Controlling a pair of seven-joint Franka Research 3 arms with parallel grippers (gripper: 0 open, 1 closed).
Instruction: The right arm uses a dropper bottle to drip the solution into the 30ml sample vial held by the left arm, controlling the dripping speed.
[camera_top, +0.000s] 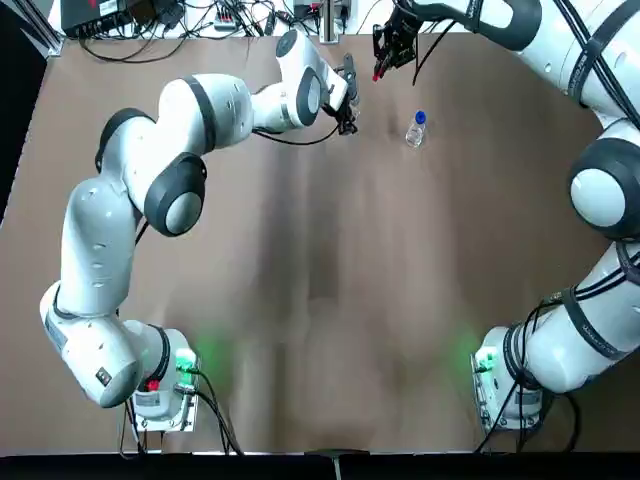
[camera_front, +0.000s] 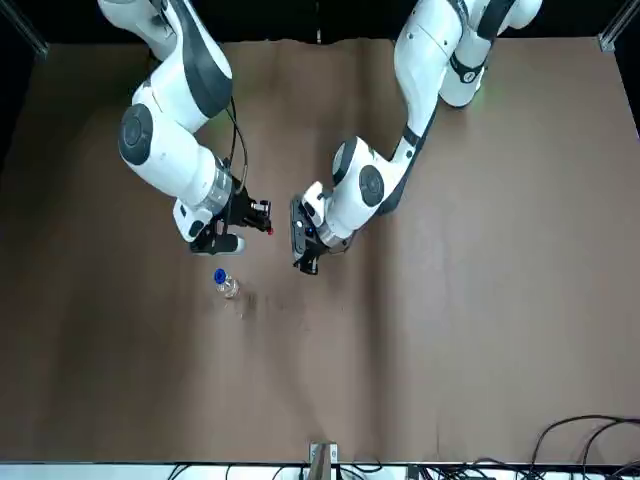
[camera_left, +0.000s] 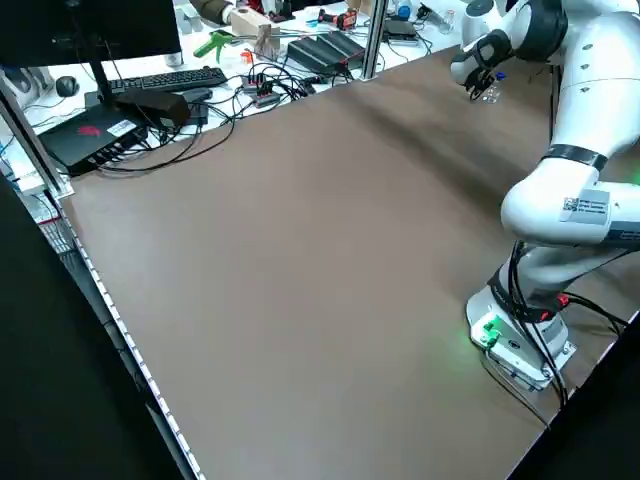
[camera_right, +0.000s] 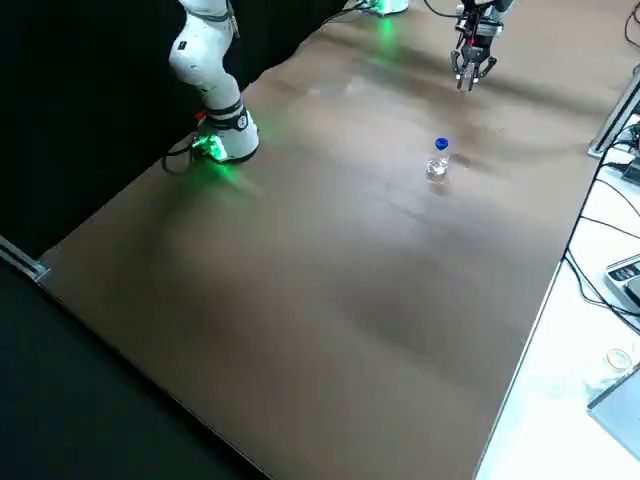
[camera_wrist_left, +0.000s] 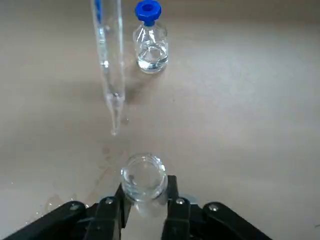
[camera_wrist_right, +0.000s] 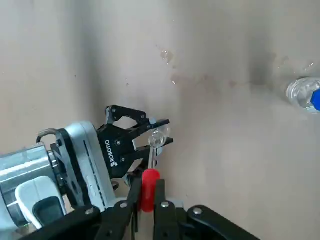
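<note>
clr vial (camera_wrist_left: 144, 177), red dropper bulb (camera_wrist_right: 149, 190), blue bottle collar (camera_wrist_left: 148, 11)

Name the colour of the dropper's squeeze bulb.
Red; the bulb shows best in the right wrist view.

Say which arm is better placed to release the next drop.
The right, I judge: its gripper holds the dropper by its red bulb, while the left gripper is occupied holding the open vial.

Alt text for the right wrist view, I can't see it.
The right gripper pinches a dropper's red bulb, its glass tube pointing toward the small vial held by the left gripper; a blue-topped bottle stands apart.
</note>
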